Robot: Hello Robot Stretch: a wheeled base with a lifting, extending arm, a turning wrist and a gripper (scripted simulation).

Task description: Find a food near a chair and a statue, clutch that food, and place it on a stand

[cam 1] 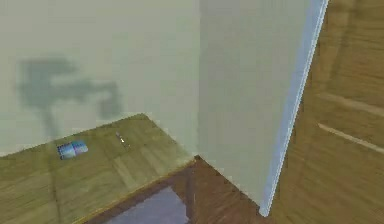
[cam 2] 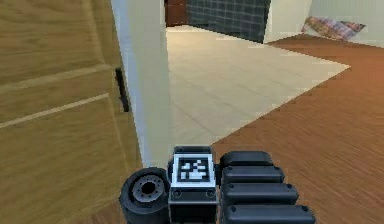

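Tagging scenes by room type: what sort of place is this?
Probably a house interior, at a doorway: a panelled wooden door, a wooden tabletop against a plain wall, and dark wood floor meeting a paler floor leading to another room.

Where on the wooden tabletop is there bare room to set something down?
The wooden tabletop is bare but for a small blue-grey item near the back wall and a pale speck right of it. Nowhere crowded.

Arm short and high; hand alongside
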